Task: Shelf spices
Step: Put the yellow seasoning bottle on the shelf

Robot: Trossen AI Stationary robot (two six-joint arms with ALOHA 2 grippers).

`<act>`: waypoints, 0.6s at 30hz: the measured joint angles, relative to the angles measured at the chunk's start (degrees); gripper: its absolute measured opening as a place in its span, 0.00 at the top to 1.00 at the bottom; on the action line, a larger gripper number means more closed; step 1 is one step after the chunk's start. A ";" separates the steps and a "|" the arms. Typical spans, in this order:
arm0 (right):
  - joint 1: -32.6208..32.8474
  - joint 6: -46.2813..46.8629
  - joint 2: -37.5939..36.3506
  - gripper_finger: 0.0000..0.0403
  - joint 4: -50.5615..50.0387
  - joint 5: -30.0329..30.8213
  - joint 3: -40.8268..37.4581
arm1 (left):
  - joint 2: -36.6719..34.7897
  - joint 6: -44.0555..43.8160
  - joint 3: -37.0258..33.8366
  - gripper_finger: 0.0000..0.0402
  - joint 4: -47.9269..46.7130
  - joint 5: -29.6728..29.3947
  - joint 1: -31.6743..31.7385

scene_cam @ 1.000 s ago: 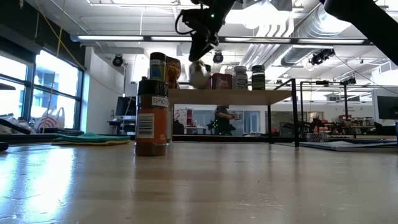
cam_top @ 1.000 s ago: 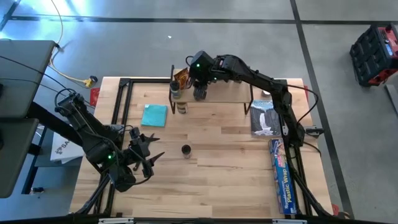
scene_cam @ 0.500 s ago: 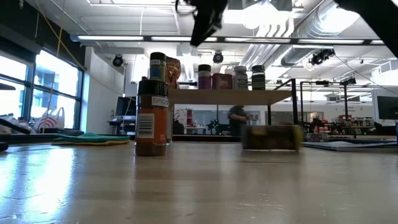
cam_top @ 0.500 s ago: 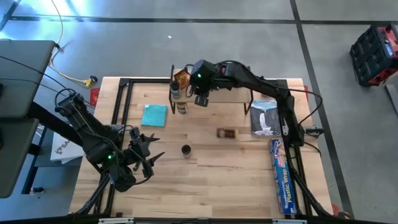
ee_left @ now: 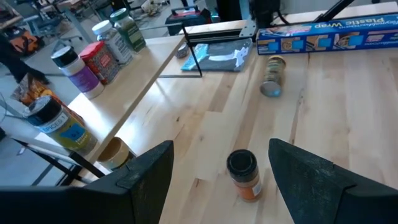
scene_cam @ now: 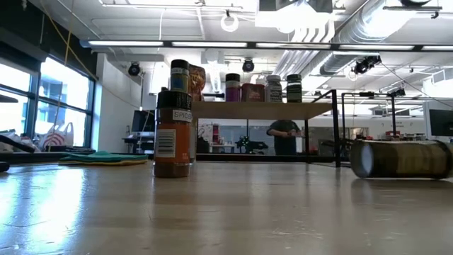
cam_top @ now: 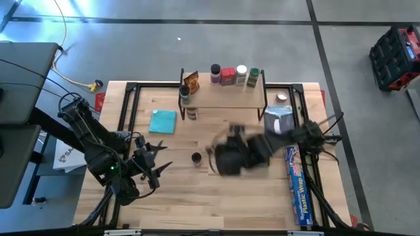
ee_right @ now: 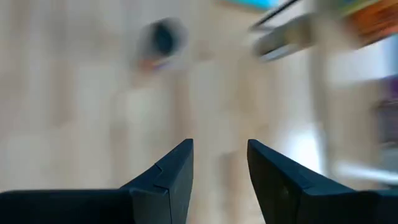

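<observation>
The shelf (cam_top: 223,95) stands at the table's far edge, carrying an orange-brown packet (cam_top: 191,82), a purple jar (cam_top: 215,73), a red tin (cam_top: 228,76), a white-topped jar (cam_top: 241,74) and a green-topped jar (cam_top: 252,78). One jar stands by its left leg, another on its left end. A dark-topped orange jar (cam_top: 196,158) stands mid-table. Another jar (ee_left: 272,76) lies on its side near the blue box; my right arm hides it in the high view. My right gripper (cam_top: 220,158) is blurred over mid-table, open and holding nothing (ee_right: 221,149). My left gripper (cam_top: 156,162) waits, open, left of the standing jar (ee_left: 242,174).
A long blue plastic wrap box (cam_top: 296,187) lies along the table's right edge, with a flat printed packet (cam_top: 278,124) beyond it. A teal cloth (cam_top: 163,121) lies left of the shelf. Bare wood stretches along the near half of the table.
My right gripper has risen from the shelf, leaving the purple jar standing there, then swung fast toward the near edge to mid-table. Meanwhile a jar has turned up on its side on the table and rolled toward the right edge, near the blue box.
</observation>
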 joint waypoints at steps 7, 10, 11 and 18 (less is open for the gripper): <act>12.21 17.73 -1.06 0.64 -0.07 -13.56 -10.83 | 0.00 1.92 0.00 0.35 0.12 -0.67 0.37; 13.78 24.98 -1.33 0.63 -0.27 -20.52 -16.94 | -0.02 1.96 0.00 0.35 0.10 -0.75 1.03; 14.02 26.75 -1.37 0.62 -0.12 -22.63 -18.98 | -0.02 2.00 0.00 0.35 0.17 -0.73 1.39; 16.45 32.72 -3.99 0.48 -0.22 -31.60 -33.90 | -0.01 12.37 0.00 0.35 8.63 5.82 5.97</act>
